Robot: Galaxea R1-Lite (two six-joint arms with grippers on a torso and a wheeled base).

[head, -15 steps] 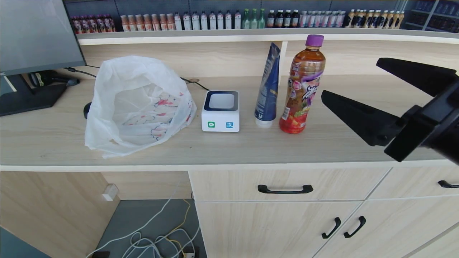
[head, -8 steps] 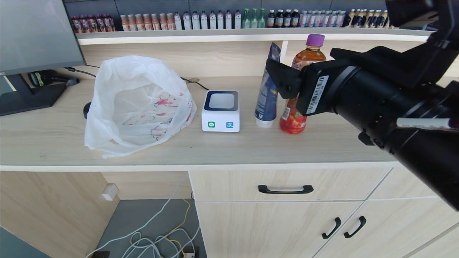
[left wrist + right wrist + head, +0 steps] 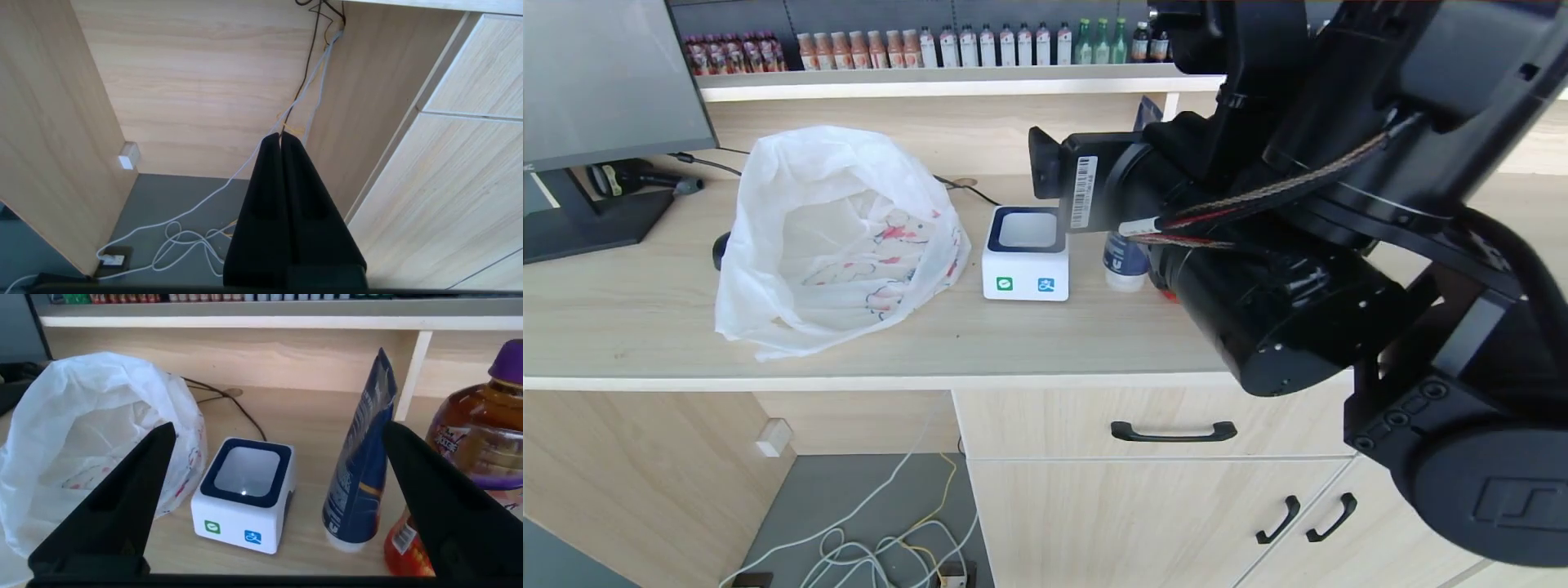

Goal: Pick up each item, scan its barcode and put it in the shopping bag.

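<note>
Blue tube (image 3: 359,449) upright, cap down, beside bottle (image 3: 474,449)

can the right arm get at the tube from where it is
Probably yes: the right hand is open and faces the upright tube, with nothing between them. The bottle close beside the tube may crowd the grip.

Brightly, evenly lit from above across the counter (image 3: 645,318). Only faint soft shadow at 6 o'clock of the shopping bag (image 3: 833,237). Pale glare on the scanner (image 3: 243,490) window. Dimmer beneath, at 7 o'clock.
</note>
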